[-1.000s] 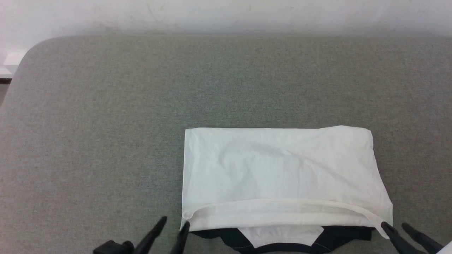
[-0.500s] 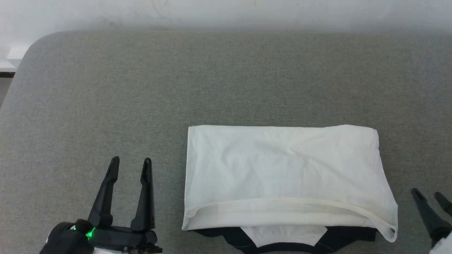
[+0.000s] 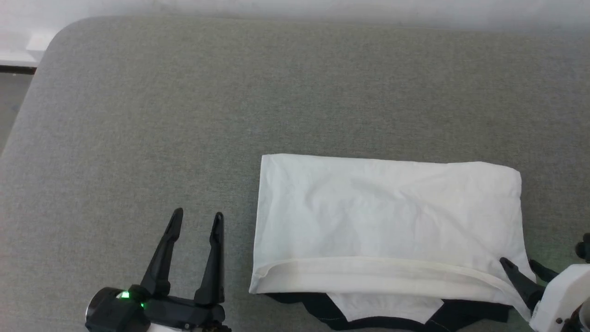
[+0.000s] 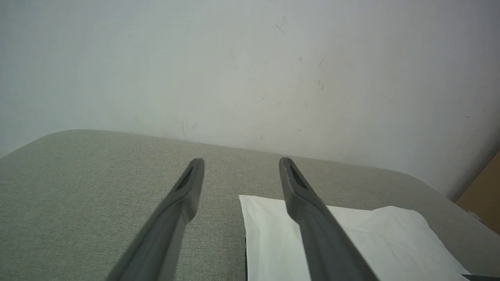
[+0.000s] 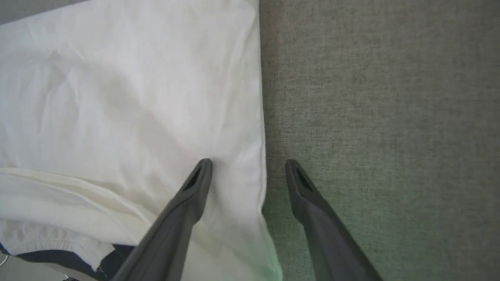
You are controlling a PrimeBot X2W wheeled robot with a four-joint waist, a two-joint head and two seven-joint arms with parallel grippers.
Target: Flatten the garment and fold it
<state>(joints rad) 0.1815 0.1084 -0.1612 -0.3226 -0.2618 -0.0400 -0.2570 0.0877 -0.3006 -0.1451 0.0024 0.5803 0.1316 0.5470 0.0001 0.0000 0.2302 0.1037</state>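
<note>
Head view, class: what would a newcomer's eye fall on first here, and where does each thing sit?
The white folded garment stands out first. It lies flat toward the near right of the grey padded surface, with black cloth peeking from under its near edge. The open left claw hangs over bare surface to the garment's left, while the open right claw straddles its near right corner.

We see the raglan shirt folded into a white rectangle on the grey fabric tabletop, toward five o'clock from centre, with black sleeve cloth and neck trim showing along its six o'clock edge. Our left gripper stands at the shirt's eight o'clock, fingers spread, clear of the cloth. Our right gripper, also spread, straddles the shirt's four o'clock corner.
</note>
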